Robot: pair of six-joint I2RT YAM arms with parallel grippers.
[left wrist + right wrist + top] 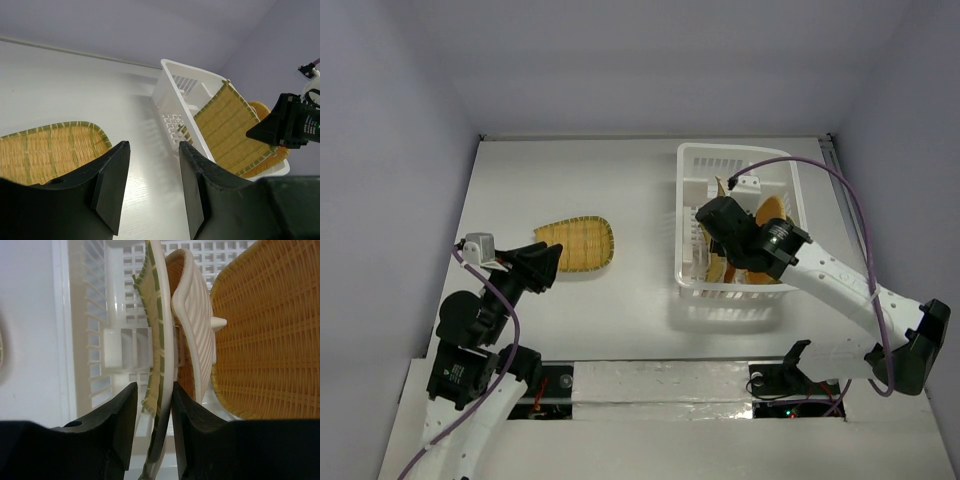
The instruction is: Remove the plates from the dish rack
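Three plates stand on edge in the dish rack point(686, 215), which sits on the right side of the white table point(570, 170), towards the far edge. In the right wrist view they are packed close together. A green-edged plate point(159, 340) is on the left, a cream ribbed plate point(192, 315) is touching it, and an orange woven plate point(270, 330) is on the right.

The right gripper point(153, 390) reaches down into the near left part of the rack. Its fingers point(117, 420) are set a narrow way apart and straddle the rim of the green-edged plate. One finger seems to be against the rim, but the other side is in shadow, so I cannot tell whether the plate is actually pinched.

A fourth, fan-shaped plate point(575, 245) lies flat on the table, well to the left of the rack. The left gripper point(152, 150) hangs just beside that plate's near left edge. Its jaws are partly open with nothing between them and point towards the rack.
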